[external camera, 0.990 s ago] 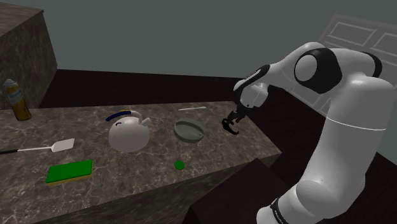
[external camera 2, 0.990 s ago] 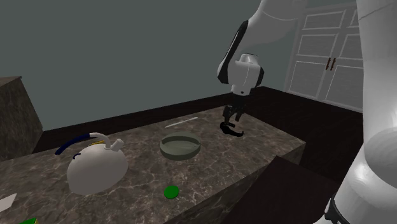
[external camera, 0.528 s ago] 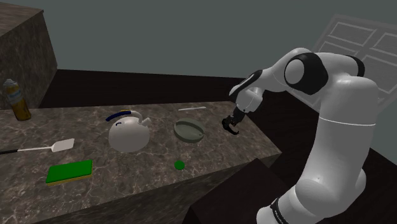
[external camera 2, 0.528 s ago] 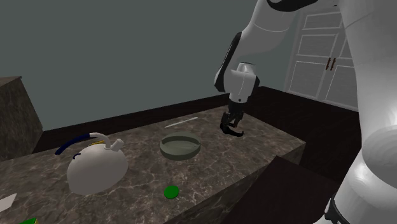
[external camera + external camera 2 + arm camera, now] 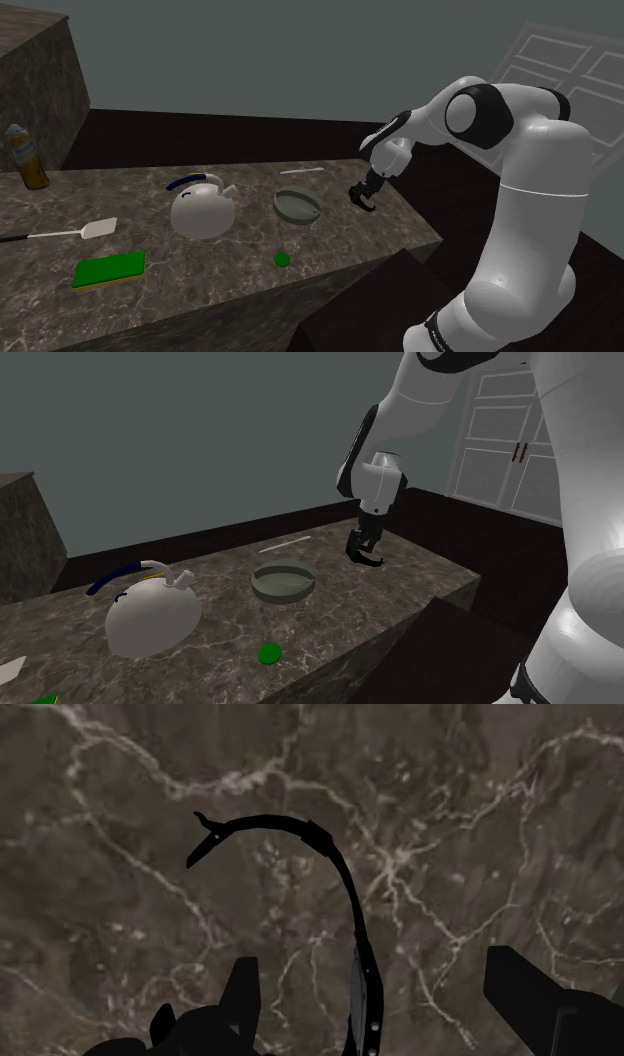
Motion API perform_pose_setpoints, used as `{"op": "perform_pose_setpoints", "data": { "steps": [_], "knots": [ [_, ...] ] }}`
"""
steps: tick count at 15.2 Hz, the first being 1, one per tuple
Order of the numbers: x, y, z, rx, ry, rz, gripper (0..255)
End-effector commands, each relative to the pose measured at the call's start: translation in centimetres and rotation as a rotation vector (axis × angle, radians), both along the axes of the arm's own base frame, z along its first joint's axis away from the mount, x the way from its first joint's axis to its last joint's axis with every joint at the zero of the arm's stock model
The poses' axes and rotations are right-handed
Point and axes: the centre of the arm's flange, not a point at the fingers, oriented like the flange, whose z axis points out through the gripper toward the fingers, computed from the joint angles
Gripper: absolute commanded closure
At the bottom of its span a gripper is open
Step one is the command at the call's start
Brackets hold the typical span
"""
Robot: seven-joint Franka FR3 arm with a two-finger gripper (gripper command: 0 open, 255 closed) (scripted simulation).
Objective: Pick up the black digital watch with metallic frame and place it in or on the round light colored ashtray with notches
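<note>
The gripper (image 5: 366,544) is hovering low over the marbled counter (image 5: 200,270) with its fingers standing well apart. The black watch (image 5: 365,994) is sitting in the gap between them, touching neither and lying nearer one finger, its strap arching away beyond the tips. Judging by this, the grasp is being lined up, so the tool should be centring on the case, not the thin strap, and sinking lower before closing gently, with the pale ashtray (image 5: 298,216) waiting empty nearby, off to the tool's side.
</note>
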Motion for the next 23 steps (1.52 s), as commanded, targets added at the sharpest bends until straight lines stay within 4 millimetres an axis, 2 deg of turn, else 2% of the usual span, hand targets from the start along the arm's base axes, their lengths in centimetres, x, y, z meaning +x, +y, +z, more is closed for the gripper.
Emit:
{"op": "perform_pose_setpoints", "data": {
  "steps": [1, 10, 23],
  "knots": [
    [0.0, 0.0, 0.0, 0.000, 0.000, 0.000, 255],
    [0.0, 0.0, 0.0, 0.000, 0.000, 0.000, 255],
    [0.0, 0.0, 6.9, 0.000, 0.000, 0.000, 255]
  ]
}}
